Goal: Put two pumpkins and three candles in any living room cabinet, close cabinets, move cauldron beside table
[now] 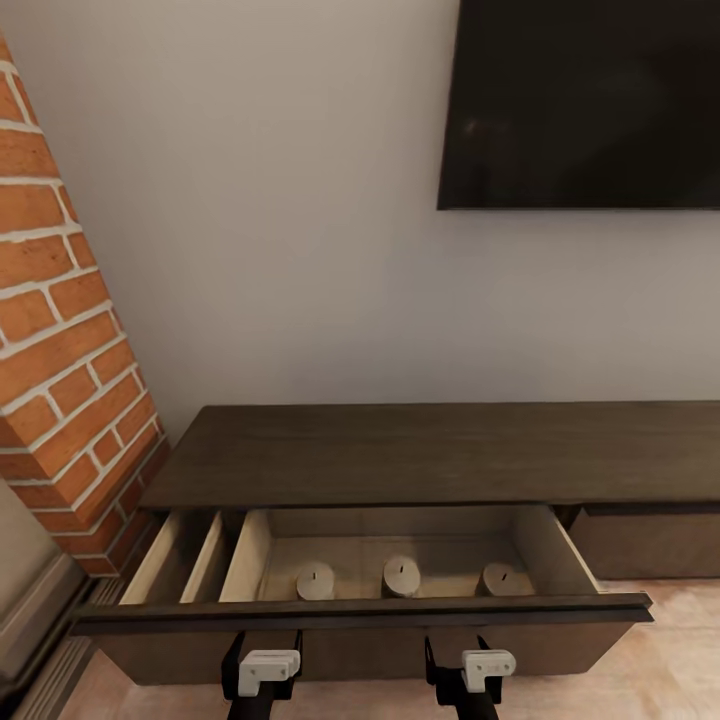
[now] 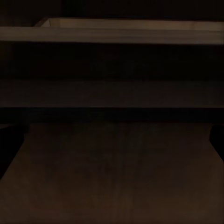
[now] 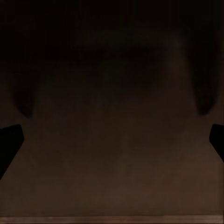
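The dark brown cabinet [image 1: 450,450] stands against the wall with its left drawer [image 1: 360,612] pulled out. Three beige candles [image 1: 315,580] [image 1: 401,575] [image 1: 498,578] stand in a row inside the drawer's wide compartment. My left gripper [image 1: 265,652] and right gripper [image 1: 460,655] are both open, low at the drawer's front panel, fingers pointing at it. That dark panel [image 2: 112,177] [image 3: 112,163] looms very close in both wrist views, with fingertips [image 2: 9,144] [image 3: 9,140] spread to the edges. The pumpkins, cauldron and table are out of view.
A brick fireplace [image 1: 60,330] rises at the left, close to the drawer's left end. A black TV [image 1: 590,100] hangs on the white wall above. A shut drawer front [image 1: 650,540] sits to the right, over light wood floor [image 1: 670,640].
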Tool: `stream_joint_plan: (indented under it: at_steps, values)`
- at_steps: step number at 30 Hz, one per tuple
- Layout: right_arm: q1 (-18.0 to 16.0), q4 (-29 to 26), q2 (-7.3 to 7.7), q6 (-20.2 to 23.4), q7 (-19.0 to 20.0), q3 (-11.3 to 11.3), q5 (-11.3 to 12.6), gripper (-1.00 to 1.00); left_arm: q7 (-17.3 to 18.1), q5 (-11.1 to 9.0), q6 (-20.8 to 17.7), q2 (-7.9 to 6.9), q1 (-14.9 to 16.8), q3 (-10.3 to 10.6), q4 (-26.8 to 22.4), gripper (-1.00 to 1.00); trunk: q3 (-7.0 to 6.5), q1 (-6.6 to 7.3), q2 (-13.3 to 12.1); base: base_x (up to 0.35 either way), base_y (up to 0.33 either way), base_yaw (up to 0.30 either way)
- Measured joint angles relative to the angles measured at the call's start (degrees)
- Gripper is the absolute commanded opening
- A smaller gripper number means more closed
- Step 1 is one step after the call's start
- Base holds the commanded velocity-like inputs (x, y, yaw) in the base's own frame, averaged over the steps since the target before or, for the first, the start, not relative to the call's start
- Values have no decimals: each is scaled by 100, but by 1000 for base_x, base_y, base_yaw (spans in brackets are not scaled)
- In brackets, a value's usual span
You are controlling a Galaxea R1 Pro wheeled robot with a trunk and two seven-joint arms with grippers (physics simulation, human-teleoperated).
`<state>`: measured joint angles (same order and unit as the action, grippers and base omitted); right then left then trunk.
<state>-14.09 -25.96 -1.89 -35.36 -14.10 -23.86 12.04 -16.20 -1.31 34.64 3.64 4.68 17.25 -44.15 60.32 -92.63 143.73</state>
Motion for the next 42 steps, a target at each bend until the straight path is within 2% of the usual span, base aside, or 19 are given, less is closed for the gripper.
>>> stream_joint_plan:
  at_steps: [24, 42]
  values:
    - [0, 0, 0, 0, 0, 0, 0, 100, 0, -2, 0, 0, 1, 0, 1, 100, 0, -1, 0, 275, 0, 0]
    - [0, 3, 0, 0, 0, 0, 0, 100, 8, 31, -7, 0, 1, 9, 0, 100, 0, -3, 0, 77, 0, 0]
